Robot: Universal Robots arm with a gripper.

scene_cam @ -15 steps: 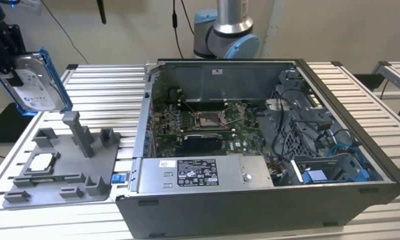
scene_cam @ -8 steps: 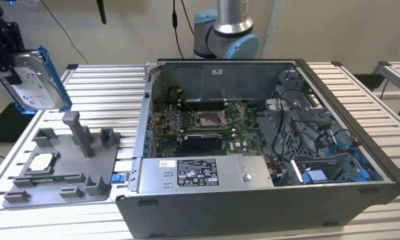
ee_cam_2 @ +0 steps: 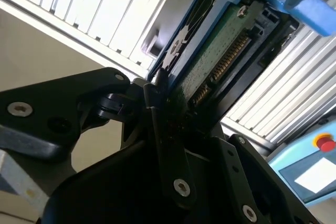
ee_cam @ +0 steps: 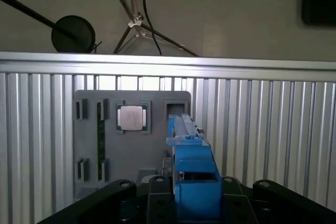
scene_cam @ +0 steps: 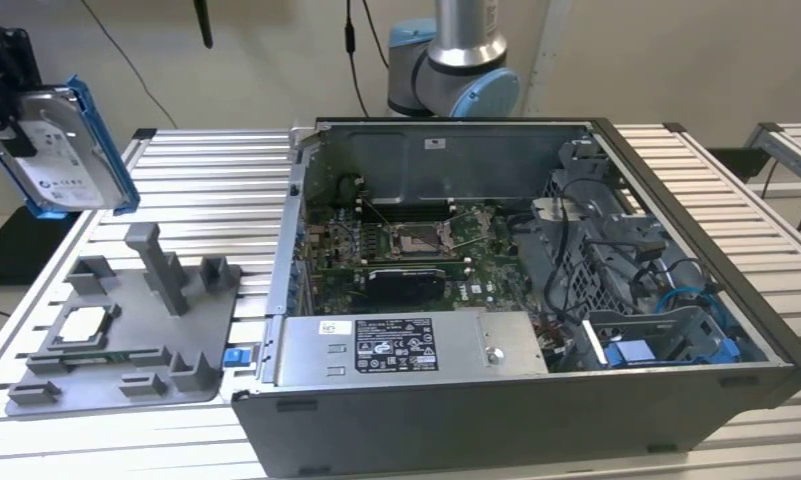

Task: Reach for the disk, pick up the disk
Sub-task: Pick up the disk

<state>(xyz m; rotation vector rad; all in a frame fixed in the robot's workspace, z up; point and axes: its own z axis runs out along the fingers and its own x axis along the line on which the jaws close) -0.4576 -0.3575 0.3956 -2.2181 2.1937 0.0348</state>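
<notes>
One claw (scene_cam: 7, 115), upper left of the exterior view, clamped on the one disk (scene_cam: 60, 160). You have the disk on edge, up off the slatted surface (scene_cam: 200, 160), near that surface's left edge in the frame. Open air all round it. One open computer case (scene_cam: 507, 420) sits well apart, centre to right. One grey tray (scene_cam: 133, 330) at lower left, one square chip (scene_cam: 83, 325) in it. Disk: silver-grey, white label, blue rails (scene_cam: 104, 130) along its sides. The second wrist view shows a green circuit board (ee_cam_2: 220, 51) on its other face.
</notes>
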